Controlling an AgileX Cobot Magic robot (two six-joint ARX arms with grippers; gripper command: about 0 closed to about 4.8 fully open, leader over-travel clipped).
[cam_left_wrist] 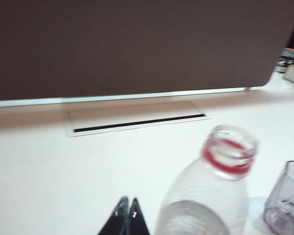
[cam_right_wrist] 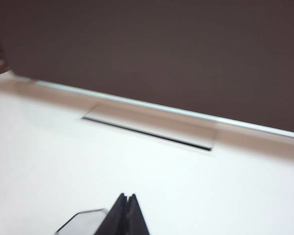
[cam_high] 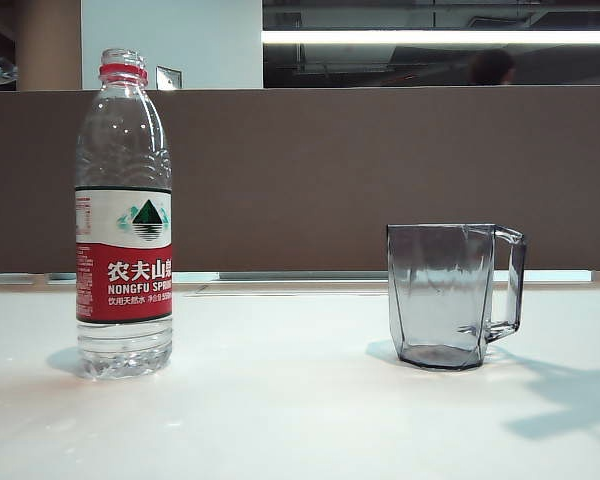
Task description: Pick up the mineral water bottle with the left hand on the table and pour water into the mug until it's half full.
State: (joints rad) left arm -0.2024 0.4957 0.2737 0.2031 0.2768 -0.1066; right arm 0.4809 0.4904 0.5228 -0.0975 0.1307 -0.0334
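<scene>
— So, where does the mineral water bottle point(cam_high: 124, 215) stand?

— Upright on the table point(cam_high: 280, 410), well apart from the mug point(cam_high: 450, 296). Seen from the exterior camera it is on the side away from the mug's handle, which points the other way. Its neck is open, with the red ring showing and no cap on it. The water point(cam_high: 125, 355) looks clear, but I cannot read its level for certain through the ribs and the label.

— And the mug?

— Upright too, its thick base on the table. It is empty.

— Where is your left claw?

— My left gripper point(cam_left_wrist: 127, 208) is above the table, near the bottle and on its side away from the mug. From my left wrist camera the bottle's open mouth point(cam_left_wrist: 230, 149) is just beside the tips, and a corner of the mug point(cam_left_wrist: 286, 200) shows beyond the bottle. The two fingers are slightly apart, holding nothing.

— And the right one?

— My right gripper point(cam_right_wrist: 127, 203) is above the table near the mug, whose rim point(cam_right_wrist: 83, 220) shows just beside the tips in my right wrist camera. Those fingers meet, empty. Only the left claw's tips appear in the exterior camera.

— Anything beyond the mug?

— A dark brown partition point(cam_high: 380, 170) stands along the table's far edge, with a narrow cable slot point(cam_left_wrist: 137, 122) in the tabletop in front of it.
</scene>
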